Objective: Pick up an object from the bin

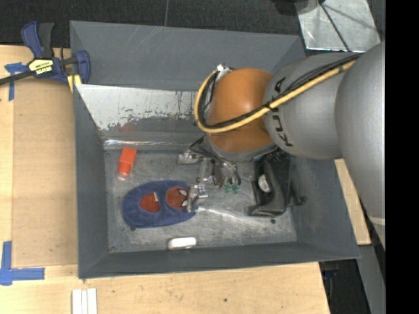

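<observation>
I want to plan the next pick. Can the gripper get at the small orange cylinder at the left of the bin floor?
Probably yes. The orange cylinder lies alone, apart from the blue oval thing, with nothing on it. The gripper is to its right, and nothing stands between them.

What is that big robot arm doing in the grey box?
A big grey robot arm reaches down into the grey metal bin. Its tool is at the right end of a flat blue oval thing with two red patches, which lies on the bin's floor. A small orange cylinder, a small white piece and a black object lie elsewhere in the bin.
</observation>
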Robot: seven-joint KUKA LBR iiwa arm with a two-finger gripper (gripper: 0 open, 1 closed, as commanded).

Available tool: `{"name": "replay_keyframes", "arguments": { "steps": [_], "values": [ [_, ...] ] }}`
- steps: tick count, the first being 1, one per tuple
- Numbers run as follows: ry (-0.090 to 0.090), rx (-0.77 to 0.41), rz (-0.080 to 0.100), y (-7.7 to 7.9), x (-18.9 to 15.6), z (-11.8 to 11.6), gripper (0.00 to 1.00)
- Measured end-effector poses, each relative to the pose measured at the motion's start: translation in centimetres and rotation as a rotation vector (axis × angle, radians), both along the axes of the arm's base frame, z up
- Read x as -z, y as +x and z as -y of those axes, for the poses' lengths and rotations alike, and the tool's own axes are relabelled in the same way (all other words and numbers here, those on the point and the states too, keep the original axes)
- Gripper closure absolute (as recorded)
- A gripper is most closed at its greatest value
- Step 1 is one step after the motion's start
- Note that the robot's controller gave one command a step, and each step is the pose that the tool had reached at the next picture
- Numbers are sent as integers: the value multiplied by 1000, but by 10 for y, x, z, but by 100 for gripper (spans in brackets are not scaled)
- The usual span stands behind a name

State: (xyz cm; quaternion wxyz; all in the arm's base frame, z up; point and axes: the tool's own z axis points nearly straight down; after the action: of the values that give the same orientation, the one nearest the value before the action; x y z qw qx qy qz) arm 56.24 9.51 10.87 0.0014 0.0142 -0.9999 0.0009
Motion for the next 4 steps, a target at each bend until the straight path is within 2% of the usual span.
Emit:
{"name": "replay_keyframes", "arguments": {
  "steps": [1, 2, 3, 4],
  "values": [
    [2, 130, 2, -11, -6, -38, 0],
    [18, 182, 6, -13, 32, -12, 0],
    [5, 102, -7, 48, 31, -30, 0],
    [9, 104, 5, 50, 27, -30, 100]
  ]
}}
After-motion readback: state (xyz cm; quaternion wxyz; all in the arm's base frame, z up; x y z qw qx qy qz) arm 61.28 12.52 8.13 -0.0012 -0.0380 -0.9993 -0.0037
